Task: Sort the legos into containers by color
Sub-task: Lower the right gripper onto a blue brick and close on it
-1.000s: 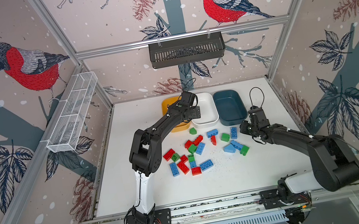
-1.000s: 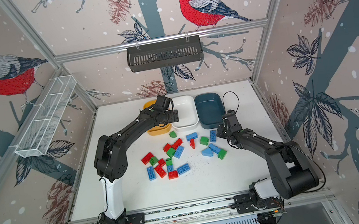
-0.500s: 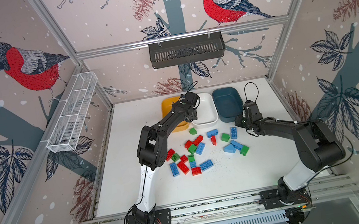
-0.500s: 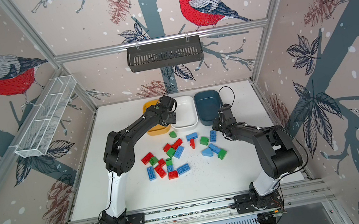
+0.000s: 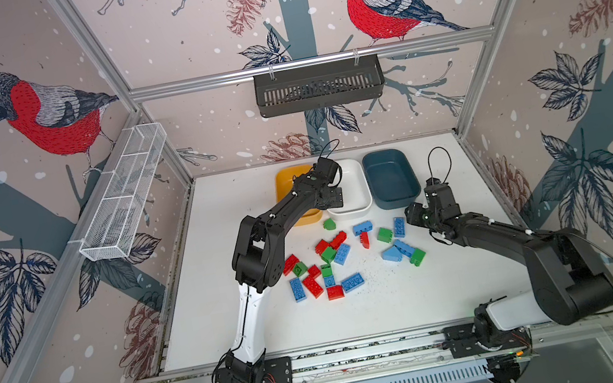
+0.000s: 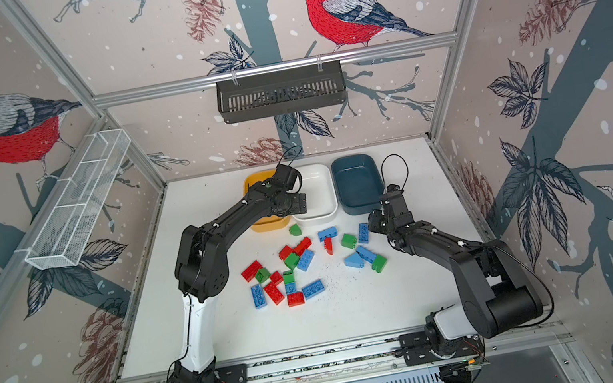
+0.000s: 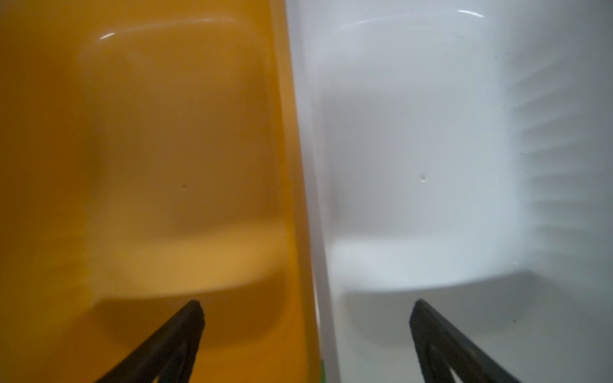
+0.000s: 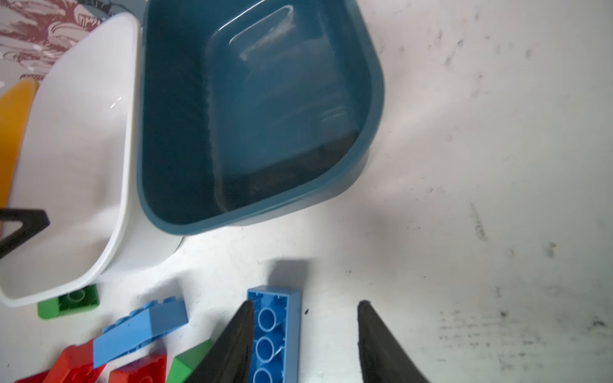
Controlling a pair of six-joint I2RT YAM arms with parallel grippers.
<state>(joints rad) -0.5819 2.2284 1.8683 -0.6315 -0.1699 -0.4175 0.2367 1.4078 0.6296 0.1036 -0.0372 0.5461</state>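
Red, blue and green legos [image 5: 329, 260] [image 6: 293, 270] lie scattered mid-table in both top views. Behind them, side by side, stand the containers: a yellow tub [image 5: 281, 188] [image 7: 166, 132], a white tub [image 5: 357, 175] [image 7: 414, 132] [image 8: 76, 149] and a teal tub [image 5: 389, 178] [image 8: 265, 116], with no bricks showing inside. My left gripper [image 5: 333, 196] [image 7: 307, 303] hangs open and empty over the yellow and white tubs' shared rims. My right gripper [image 5: 412, 215] [image 8: 306, 303] is open low over the table. A blue oblong brick [image 8: 278, 331] [image 5: 399, 226] lies studs-down against one finger.
A green brick [image 5: 329, 224] [image 8: 69, 301] lies against the white tub's front wall. A black slotted basket [image 5: 318, 85] hangs on the back rail. A white wire rack [image 5: 124, 197] is fixed along the left wall. Frame posts stand at the table's corners.
The right gripper's jaws have gone from partly open to wider beside the blue oblong brick, which has not moved. The right arm swung its elbow in and back out. The left gripper barely shifted.
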